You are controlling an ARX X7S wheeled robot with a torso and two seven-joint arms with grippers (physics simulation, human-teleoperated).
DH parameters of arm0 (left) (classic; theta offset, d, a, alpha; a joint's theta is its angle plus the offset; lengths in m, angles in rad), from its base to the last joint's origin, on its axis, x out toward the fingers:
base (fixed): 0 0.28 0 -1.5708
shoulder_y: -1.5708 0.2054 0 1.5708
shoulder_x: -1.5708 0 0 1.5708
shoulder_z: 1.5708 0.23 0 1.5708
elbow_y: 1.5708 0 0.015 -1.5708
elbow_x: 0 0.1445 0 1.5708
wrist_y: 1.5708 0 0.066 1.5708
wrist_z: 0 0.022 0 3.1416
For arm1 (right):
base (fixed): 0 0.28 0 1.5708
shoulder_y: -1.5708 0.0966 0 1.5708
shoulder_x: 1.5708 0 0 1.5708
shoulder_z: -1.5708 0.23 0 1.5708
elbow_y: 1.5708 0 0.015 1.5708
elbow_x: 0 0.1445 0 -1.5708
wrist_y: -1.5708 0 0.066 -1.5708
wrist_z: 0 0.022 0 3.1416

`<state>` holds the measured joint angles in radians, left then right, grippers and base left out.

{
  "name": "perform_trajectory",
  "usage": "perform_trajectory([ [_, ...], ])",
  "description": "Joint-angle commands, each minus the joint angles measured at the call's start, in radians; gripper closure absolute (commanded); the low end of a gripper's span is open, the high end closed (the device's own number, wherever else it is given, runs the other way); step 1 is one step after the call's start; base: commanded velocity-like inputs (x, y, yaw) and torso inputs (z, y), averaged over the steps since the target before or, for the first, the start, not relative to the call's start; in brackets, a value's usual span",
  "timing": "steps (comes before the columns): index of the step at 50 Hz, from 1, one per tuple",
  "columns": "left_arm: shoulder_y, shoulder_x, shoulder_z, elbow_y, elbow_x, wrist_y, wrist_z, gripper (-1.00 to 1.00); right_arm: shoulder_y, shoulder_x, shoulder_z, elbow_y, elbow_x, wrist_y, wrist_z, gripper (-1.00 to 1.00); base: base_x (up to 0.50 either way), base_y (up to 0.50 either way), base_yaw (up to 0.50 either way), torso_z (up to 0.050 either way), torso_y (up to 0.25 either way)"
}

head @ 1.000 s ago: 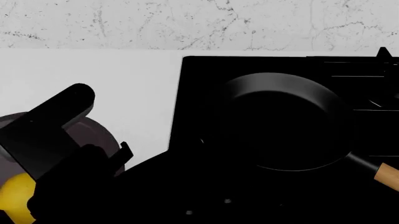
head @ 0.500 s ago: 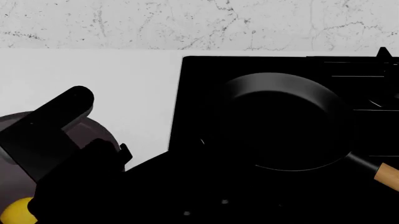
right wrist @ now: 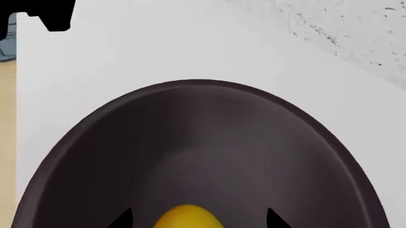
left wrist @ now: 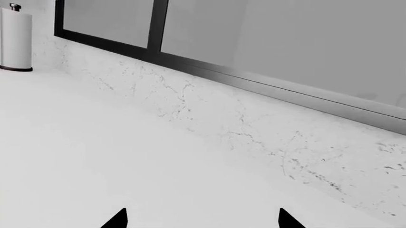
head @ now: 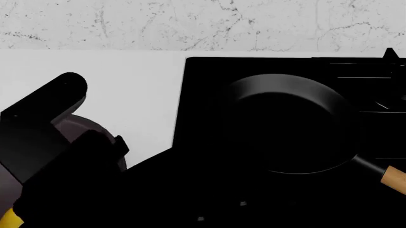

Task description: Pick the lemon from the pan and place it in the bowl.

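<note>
Lemon in the bowl

My right gripper (right wrist: 193,219), fingers apart, is flanking the lemon (right wrist: 185,217) inside the bowl (right wrist: 190,123).

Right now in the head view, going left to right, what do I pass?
Lemon → bowl → pan → the pan's wooden handle.
</note>
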<state>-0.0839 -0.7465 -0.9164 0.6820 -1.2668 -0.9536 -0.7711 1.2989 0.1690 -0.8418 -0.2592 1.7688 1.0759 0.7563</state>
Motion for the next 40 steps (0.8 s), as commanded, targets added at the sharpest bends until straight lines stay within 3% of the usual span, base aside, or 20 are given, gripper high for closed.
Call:
perform_trajectory([
  [1, -0.002, -0.005, -0.003, 0.005, -0.018, -0.003, -0.012, -1.0, 0.056, 0.018, 0.038, -0.08, 0.11, -0.025, 0.108, -1.0, 0.0, 0.0, 0.0, 0.0, 0.0],
  [18, 0.022, -0.002, -0.04, 0.02, -0.04, -0.006, -0.012, -1.0, 0.196, 0.103, 0.137, -0.206, 0.305, -0.107, 0.287, -1.0, 0.0, 0.0, 0.0, 0.0, 0.0],
  [40, -0.027, -0.028, 0.029, 0.013, -0.044, -0.005, -0.051, -1.0, 0.22, 0.327, 0.266, -0.209, 0.313, -0.118, 0.291, -1.0, 0.0, 0.0, 0.0, 0.0, 0.0],
])
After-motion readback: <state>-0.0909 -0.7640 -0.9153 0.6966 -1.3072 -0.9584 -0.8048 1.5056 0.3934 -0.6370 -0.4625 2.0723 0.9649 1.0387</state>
